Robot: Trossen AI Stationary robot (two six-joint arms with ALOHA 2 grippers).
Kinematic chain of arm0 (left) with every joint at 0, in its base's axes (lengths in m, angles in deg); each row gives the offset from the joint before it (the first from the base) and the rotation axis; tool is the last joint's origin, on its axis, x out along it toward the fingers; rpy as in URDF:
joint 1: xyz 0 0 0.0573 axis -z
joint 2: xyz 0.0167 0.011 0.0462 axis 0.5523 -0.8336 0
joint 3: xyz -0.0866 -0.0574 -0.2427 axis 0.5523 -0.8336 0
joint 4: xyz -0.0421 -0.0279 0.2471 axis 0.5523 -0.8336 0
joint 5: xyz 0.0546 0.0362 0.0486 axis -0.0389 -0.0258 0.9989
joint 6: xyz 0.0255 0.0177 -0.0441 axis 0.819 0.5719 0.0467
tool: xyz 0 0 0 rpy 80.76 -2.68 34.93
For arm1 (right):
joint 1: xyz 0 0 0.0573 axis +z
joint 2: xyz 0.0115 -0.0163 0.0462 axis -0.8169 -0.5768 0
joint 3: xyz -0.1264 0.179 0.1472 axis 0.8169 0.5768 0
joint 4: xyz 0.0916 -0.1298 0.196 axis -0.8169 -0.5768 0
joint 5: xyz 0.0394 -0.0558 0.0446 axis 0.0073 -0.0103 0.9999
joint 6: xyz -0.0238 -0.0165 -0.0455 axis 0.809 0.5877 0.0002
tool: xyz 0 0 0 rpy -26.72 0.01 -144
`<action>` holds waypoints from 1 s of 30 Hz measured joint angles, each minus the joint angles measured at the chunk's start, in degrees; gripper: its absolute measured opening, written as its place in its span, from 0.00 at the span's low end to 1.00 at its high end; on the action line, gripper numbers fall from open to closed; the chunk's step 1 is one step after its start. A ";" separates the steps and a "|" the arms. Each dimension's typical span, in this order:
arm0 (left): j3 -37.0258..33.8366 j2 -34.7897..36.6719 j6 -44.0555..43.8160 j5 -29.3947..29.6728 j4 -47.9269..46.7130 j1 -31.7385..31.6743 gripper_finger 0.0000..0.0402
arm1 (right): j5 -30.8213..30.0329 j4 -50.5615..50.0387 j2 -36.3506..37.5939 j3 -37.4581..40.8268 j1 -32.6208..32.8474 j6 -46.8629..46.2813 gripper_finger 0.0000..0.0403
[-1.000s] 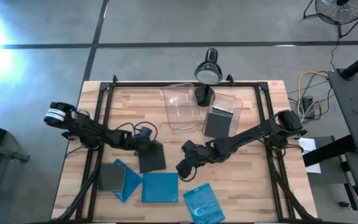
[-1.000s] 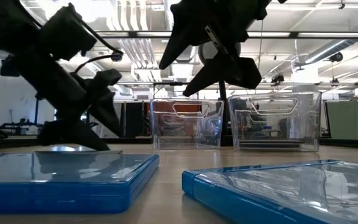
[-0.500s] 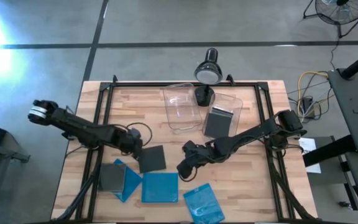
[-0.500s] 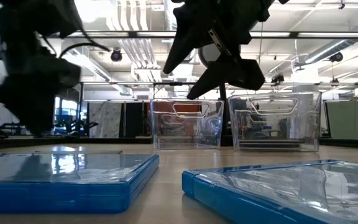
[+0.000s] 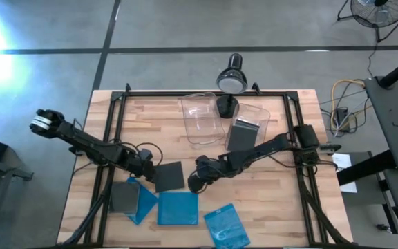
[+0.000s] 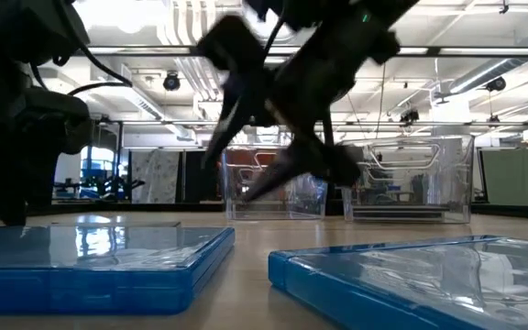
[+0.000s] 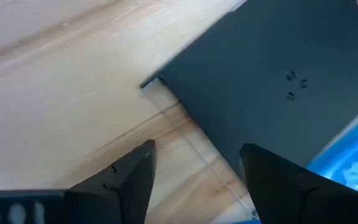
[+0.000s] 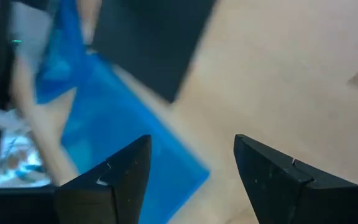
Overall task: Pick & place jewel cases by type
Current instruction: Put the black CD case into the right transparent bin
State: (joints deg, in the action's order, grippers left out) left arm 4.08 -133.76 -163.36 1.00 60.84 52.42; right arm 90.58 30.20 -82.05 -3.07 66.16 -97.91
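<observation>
A dark grey jewel case lies flat on the wood; in the left wrist view its corner points toward me. My left gripper is open just left of that case, above its near-left edge. My right gripper is open and hovers at the case's right side, over the edge of a blue case. Two more blue cases and a grey one lie flat nearer the table's near edge.
Two clear bins stand toward the far edge: one shows nothing inside, the other holds a dark case. A lamp sits at the far rail. Bare wood lies to the right of the blue cases and between the bins and the arms.
My left gripper has drawn back from the dark case toward the table's left edge and come lower. The case has stayed flat where it was. My right gripper has moved left and down toward the dark case's right side.
</observation>
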 joint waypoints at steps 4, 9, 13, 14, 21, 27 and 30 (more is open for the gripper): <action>-0.07 -0.47 0.09 0.52 0.13 0.03 0.53 | -0.28 0.18 -4.03 -2.46 -1.52 0.38 0.56; -0.07 -1.10 0.50 0.92 2.78 0.07 0.53 | 1.32 1.34 -7.88 -6.63 -2.30 1.36 0.56; -0.01 -2.25 0.63 1.26 6.95 0.04 0.53 | 1.73 1.05 -9.93 -9.26 -2.34 1.43 0.55; -0.05 -2.92 0.63 1.28 8.35 0.04 0.53 | 1.81 0.77 -10.34 -9.75 -2.35 1.45 0.56; 0.00 -6.74 1.76 1.55 12.32 0.04 0.53 | 2.36 -0.04 -11.17 -11.43 -2.43 1.50 0.56; 0.27 -7.15 7.19 -0.04 7.78 0.70 0.53 | 2.34 0.11 -8.13 -11.00 -2.35 3.41 0.56; -0.01 -7.15 10.76 -1.12 6.19 0.96 0.53 | 1.82 1.29 -5.51 -11.60 -2.38 4.65 0.56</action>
State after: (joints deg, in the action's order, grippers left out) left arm 4.07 -140.91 -152.60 -0.12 67.03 53.38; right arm 92.40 31.49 -87.55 -14.67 63.78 -93.26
